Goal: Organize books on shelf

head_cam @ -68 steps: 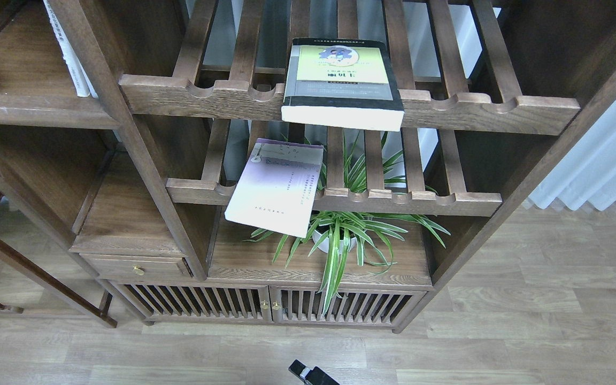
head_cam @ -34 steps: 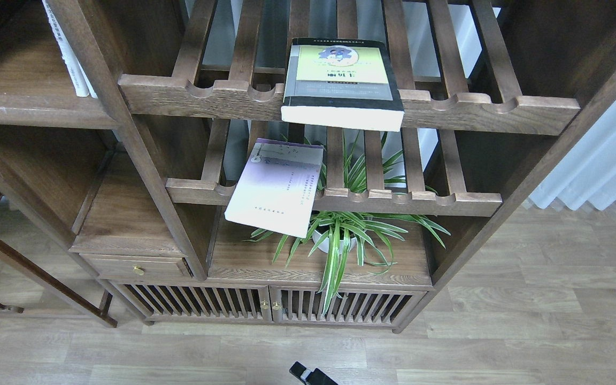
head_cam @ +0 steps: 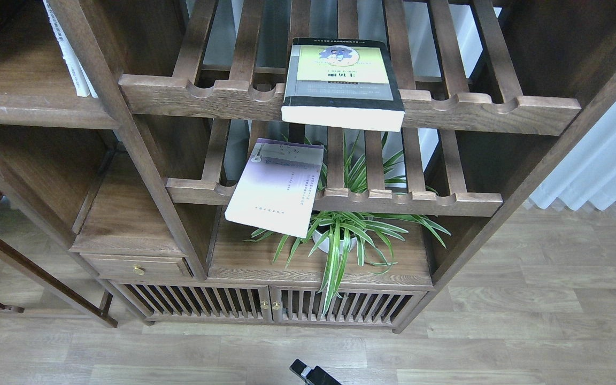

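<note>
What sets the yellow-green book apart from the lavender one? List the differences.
The yellow-green book is thick, with a black border; the lavender book is thin and pale. The yellow-green book lies on the upper slatted rack, the lavender book on the lower rack, turned askew. Both lie flat, cover up, overhanging their front rails.

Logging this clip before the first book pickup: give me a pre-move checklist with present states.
1. Thick yellow-green book flat on upper slatted rack, overhanging its front rail: ok.
2. Thin lavender book reachable on lower rack, front corner hanging past the rail: ok.
3. Plant leaves close under the lavender book: not ok.
4. Solid shelf at left has room beside white books: ok.
5. Grippers' state: cannot tell; only a dark part shows.
</note>
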Robot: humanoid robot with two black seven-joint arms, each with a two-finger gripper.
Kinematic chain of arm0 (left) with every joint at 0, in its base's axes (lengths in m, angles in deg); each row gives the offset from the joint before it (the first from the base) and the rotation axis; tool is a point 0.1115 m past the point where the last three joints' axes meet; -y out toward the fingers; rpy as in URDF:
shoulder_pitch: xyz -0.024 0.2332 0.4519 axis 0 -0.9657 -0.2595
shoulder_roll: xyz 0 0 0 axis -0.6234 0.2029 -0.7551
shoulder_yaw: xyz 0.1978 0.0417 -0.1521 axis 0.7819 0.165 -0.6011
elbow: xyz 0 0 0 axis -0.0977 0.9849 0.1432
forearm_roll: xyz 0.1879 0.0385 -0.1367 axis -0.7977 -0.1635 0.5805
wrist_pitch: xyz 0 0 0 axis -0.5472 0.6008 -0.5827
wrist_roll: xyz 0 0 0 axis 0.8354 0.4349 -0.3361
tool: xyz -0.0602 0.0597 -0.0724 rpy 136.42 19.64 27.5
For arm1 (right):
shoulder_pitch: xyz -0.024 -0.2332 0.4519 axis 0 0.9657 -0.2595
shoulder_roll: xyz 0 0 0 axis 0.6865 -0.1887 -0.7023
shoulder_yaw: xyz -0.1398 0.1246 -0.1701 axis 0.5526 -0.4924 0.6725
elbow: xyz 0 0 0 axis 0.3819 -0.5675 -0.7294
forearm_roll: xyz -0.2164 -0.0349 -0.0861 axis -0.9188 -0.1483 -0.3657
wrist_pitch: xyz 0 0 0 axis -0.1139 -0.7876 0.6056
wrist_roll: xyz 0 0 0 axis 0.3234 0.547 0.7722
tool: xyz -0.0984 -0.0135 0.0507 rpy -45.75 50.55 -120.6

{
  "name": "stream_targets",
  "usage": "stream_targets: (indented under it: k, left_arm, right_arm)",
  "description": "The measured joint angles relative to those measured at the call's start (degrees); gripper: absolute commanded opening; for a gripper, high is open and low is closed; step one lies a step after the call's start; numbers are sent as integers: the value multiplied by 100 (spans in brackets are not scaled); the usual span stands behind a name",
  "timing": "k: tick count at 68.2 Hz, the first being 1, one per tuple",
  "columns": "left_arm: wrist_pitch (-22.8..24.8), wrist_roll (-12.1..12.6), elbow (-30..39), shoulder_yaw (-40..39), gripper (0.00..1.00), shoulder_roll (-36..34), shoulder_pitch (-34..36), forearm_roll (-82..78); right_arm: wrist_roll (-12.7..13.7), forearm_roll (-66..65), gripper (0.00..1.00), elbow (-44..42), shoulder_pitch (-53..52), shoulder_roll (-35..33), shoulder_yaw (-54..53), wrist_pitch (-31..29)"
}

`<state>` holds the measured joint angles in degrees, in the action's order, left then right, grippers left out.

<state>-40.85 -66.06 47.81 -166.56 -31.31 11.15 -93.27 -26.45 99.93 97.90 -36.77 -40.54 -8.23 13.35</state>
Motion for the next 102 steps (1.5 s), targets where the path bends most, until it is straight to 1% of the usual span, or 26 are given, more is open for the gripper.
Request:
stream_targets:
  k: [8, 19, 25, 31, 38, 51, 55, 58, 62, 65, 68, 72, 73, 81, 92, 96, 102]
  left_arm:
    - [0, -9, -394, 412, 6, 2, 369, 13]
    - [0, 6, -524, 764, 6, 13, 594, 26]
    - [0, 11, -496, 881, 6, 56, 620, 27]
    - [0, 9, -302, 1026, 6, 70, 620, 32]
    - [0, -44, -66, 1149, 6, 27, 532, 36]
    - [0, -188, 4, 1250, 6, -25, 360, 36]
    - [0, -305, 8, 1248, 6, -24, 326, 38]
    - [0, -469, 8, 1211, 6, -14, 312, 52]
    - [1, -780, -14, 1086, 6, 6, 283, 100]
    - [1, -959, -45, 969, 6, 26, 229, 177]
    - [1, -1124, -83, 834, 6, 49, 124, 326]
    - [0, -1255, -115, 717, 6, 76, -34, 614]
    - [0, -1314, -127, 663, 6, 107, -189, 987]
    - [0, -1327, -137, 648, 6, 107, -407, 1677]
    - [0, -1254, -141, 654, 6, 21, -539, 2089]
    - [0, -1185, -141, 681, 6, -25, -570, 2216]
    - [0, -920, -141, 723, 7, -76, -614, 2410]
  right_arm:
    - [0, 1, 100, 3, -18, 0, -6, 0]
    - [-5, 1, 100, 9, -55, 0, -28, 0]
    - [-11, 4, 100, 9, -82, 0, -40, 0]
    - [-16, 9, 100, 9, -101, 0, -42, 0]
    - [-20, 10, 100, 10, -109, 0, -42, 0]
    - [-26, 10, 100, 10, -127, 0, -42, 0]
    - [-27, 10, 100, 13, -134, 0, -42, 0]
    - [-27, 10, 100, 18, -135, 0, -42, 0]
    - [-28, 10, 100, 24, -136, 0, -42, 0]
    - [-27, 10, 100, 25, -136, 0, -42, 0]
    - [-28, 10, 100, 25, -134, 0, -42, 0]
    - [-28, 10, 100, 25, -130, 0, -42, 0]
    - [-27, 10, 100, 24, -129, 0, -42, 0]
    - [-27, 10, 100, 22, -128, 0, -39, 0]
    - [-19, 10, 100, 59, -134, 0, -34, 0]
    - [-18, 9, 100, 67, -134, 0, -33, 0]
    - [-17, 10, 100, 77, -134, 0, -33, 0]
